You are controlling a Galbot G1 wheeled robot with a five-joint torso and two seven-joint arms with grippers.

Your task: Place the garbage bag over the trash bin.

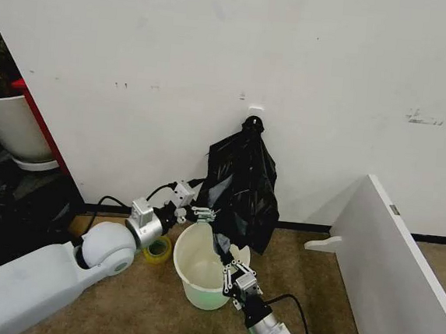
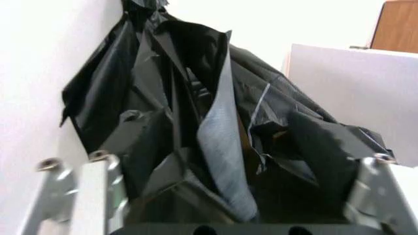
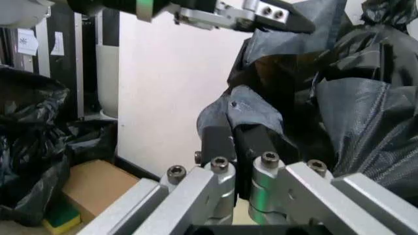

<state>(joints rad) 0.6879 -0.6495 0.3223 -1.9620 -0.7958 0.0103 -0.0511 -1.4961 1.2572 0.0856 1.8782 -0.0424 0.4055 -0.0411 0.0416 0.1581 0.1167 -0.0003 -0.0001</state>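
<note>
Against white wall, garbage bag [image 1: 241, 186] hangs over trash bin [image 1: 198, 270]; left gripper [image 1: 201, 211] jaws spread around its plastic, right gripper [image 1: 229, 263] jaws pinching its lower edge.

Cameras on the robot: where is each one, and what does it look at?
Head view: high up, looking down at the garbage bag, trash bin and both arms.
Left wrist view: behind the open left gripper, facing the bag.
Right wrist view: behind the right gripper, shut on the bag.
All three share the bag.
</note>
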